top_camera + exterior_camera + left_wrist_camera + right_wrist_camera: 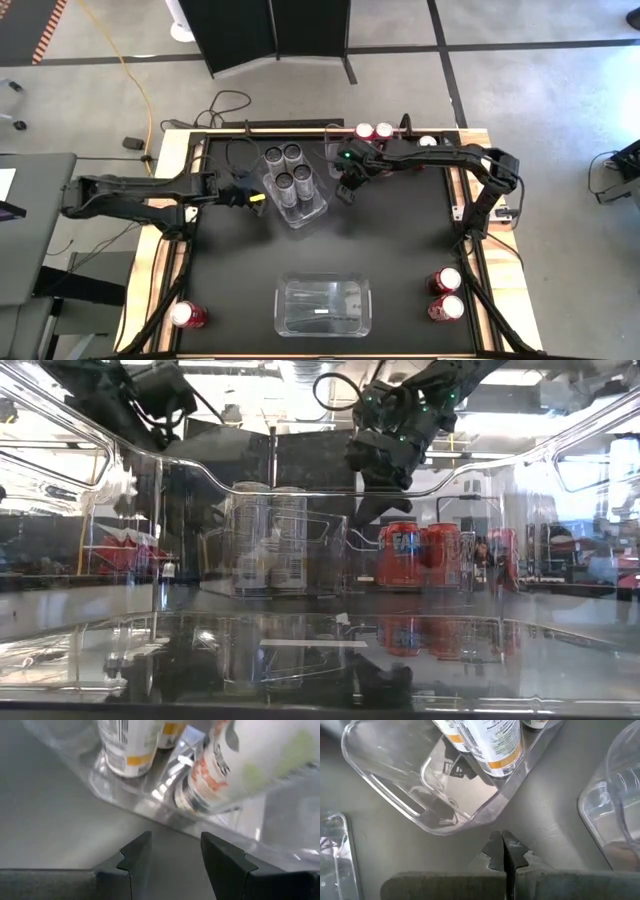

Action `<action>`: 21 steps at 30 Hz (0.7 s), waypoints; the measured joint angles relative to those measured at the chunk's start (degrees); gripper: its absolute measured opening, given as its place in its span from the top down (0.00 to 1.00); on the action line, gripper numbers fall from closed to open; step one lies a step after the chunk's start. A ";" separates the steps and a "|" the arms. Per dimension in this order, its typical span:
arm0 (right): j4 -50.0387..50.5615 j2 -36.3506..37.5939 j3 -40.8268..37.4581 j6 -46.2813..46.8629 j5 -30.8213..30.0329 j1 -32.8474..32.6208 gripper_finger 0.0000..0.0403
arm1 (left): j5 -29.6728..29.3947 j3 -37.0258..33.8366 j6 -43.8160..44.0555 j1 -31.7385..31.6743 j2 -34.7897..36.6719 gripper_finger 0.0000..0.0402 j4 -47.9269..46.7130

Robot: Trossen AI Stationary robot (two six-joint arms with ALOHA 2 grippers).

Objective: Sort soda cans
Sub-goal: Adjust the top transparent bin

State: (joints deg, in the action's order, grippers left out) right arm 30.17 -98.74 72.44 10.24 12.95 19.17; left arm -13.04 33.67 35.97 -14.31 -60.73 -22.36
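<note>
We see four silver-grey cylindrical soda cans [285, 168] standing upright, long axes vertical, inside a clear rectangular plastic bin [310, 212] near the table's far middle. The left gripper [245, 196] sits just beside that bin's left wall, its fingers apart with nothing between them. The right gripper [347, 190] hangs just off the bin's right side, fingers pressed together and empty. The remaining red soda cans stand upright elsewhere: three at the far edge [373, 132] behind the right arm, two at the near right corner [446, 293], one at the near left corner [187, 316]. We judge the far three nearest the right arm. A second clear plastic bin [322, 306] waits empty at the near middle.
</note>
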 joint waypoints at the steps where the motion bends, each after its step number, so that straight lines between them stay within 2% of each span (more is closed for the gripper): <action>1: 0.00 0.00 0.00 0.00 -0.02 -0.19 1.00 | 0.02 0.00 -1.05 -0.68 -0.68 0.58 0.75; 10: 0.02 0.00 0.00 -0.11 -1.40 -2.27 1.00 | 1.33 -0.01 -8.57 -7.30 -5.02 0.58 4.69; 21: 0.20 0.00 -0.07 2.21 -1.51 -4.30 1.00 | -0.14 -0.07 -17.75 -18.14 -5.08 0.58 8.26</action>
State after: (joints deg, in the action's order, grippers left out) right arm 30.38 -98.74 72.38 12.45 11.44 14.87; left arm -13.18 33.61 18.22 -32.45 -65.81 -14.10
